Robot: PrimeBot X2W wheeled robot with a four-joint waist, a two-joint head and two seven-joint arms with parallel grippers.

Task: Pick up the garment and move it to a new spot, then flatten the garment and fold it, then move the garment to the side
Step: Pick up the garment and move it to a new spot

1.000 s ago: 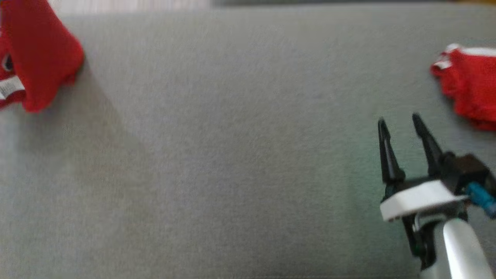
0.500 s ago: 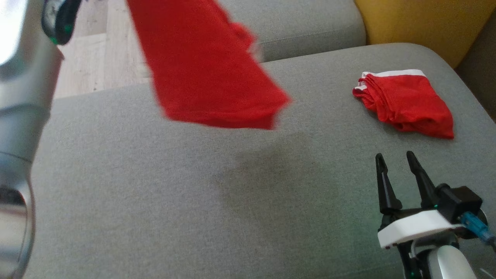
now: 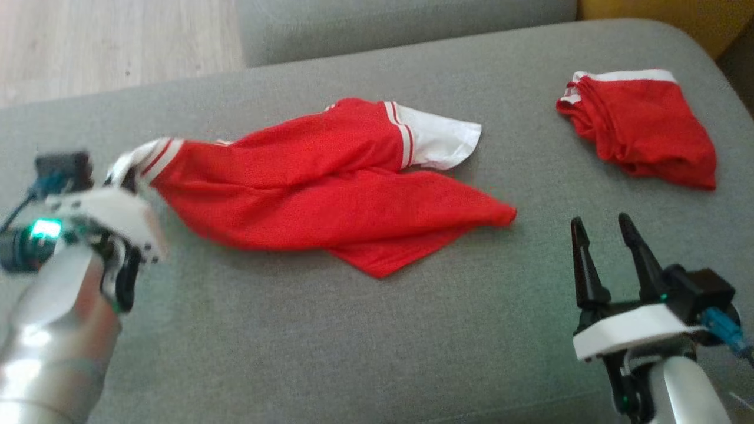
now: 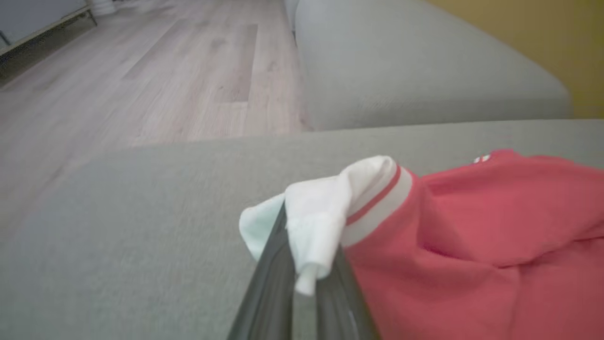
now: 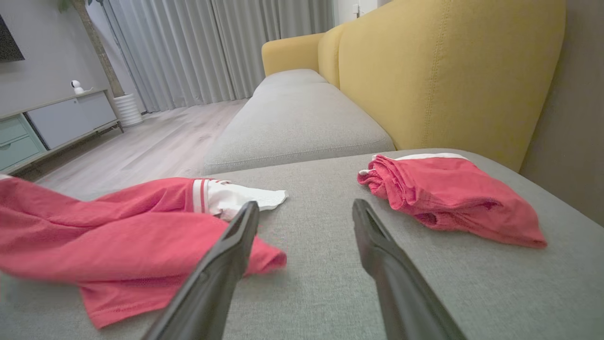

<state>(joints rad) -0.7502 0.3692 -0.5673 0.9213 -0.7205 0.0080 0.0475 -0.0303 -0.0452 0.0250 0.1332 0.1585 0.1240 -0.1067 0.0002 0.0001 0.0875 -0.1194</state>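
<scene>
While the left end effector [image 4: 306, 236] is clamped on the white sleeve [image 4: 330, 208] of the crumpled red mesh jersey [image 3: 330, 188], the right end effector [image 3: 600, 221] hangs off the jersey's right; wide open, empty.

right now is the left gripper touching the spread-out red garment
Touching. The left wrist view shows the left gripper shut on the garment at its white cuff, cloth pinched between its fingers.

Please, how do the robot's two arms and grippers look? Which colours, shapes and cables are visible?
The right gripper and the left gripper each have two long black fingers that taper to points, on a flat white base with a black block beside it. A blue cable plug leaves the right block. The forearms are rounded and silvery; a green light glows on the left wrist.
</scene>
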